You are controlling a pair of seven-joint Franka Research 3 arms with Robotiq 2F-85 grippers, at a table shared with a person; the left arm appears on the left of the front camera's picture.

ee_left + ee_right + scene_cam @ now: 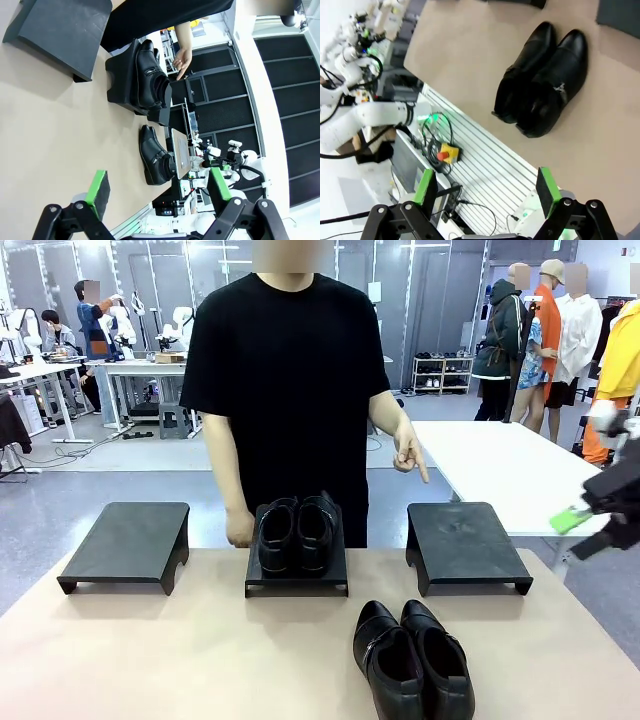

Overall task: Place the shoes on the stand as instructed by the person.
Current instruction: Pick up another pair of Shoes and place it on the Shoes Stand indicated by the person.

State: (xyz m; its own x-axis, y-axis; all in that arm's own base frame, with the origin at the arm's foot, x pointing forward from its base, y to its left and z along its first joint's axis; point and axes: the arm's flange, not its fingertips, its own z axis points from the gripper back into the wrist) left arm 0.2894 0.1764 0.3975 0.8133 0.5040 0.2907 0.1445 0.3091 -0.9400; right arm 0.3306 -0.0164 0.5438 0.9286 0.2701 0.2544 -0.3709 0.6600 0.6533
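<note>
Left tool [157, 192] and right tool [486, 189] hang spread, empty; the person's hand [408, 455] points toward the stand [465, 540] at frame right, seemingly marking it for the 2 shoes [412, 660] at bottom centre.

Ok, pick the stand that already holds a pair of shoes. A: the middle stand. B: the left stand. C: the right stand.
A: one pair of shoes sits on the middle stand, while the second pair lies on the table nearer the robot.
</note>
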